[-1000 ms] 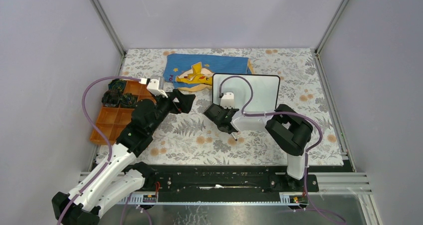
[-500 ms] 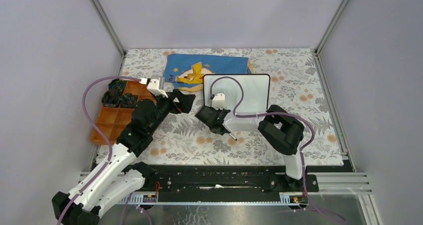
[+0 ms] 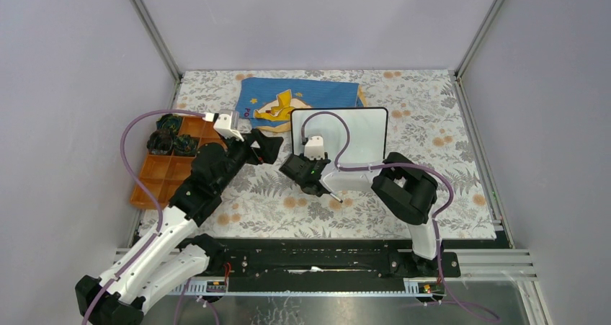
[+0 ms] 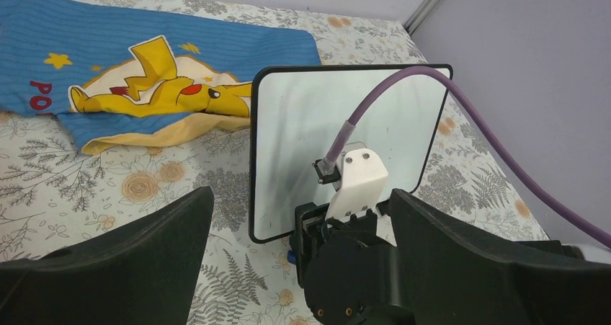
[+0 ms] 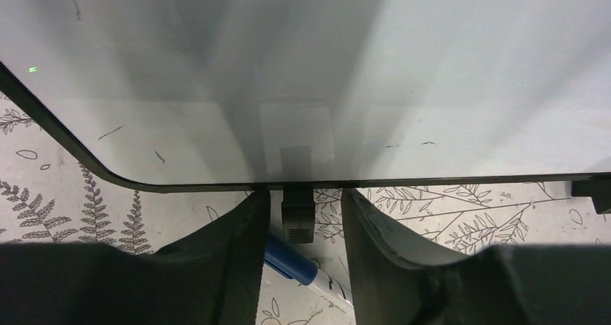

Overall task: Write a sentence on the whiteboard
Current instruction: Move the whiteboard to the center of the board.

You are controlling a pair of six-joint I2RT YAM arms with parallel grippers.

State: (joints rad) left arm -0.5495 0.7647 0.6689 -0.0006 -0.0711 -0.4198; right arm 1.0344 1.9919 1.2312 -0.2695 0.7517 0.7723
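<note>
The whiteboard (image 3: 357,127) lies on the floral mat, glossy white with a black rim; it also shows in the left wrist view (image 4: 302,123) and fills the top of the right wrist view (image 5: 288,65). No blue sentence shows on it, only faint stray marks. My right gripper (image 3: 302,168) is at its near left edge, open, its jaws straddling a small black foot (image 5: 297,217) without touching it (image 5: 302,202). A blue-capped marker (image 5: 288,259) lies on the mat under that gripper, its white end poking out (image 3: 336,197). My left gripper (image 3: 265,148) is open and empty, left of the board (image 4: 302,267).
A blue cloth with a yellow cartoon figure (image 3: 302,98) lies behind the board, touching its far left corner. An orange compartment tray (image 3: 166,177) with dark items (image 3: 173,141) stands at the left edge. Grey walls and metal posts enclose the mat.
The right gripper has moved left and the whiteboard has slid left with it, now closer to the left gripper. The left arm and the marker have not moved.
</note>
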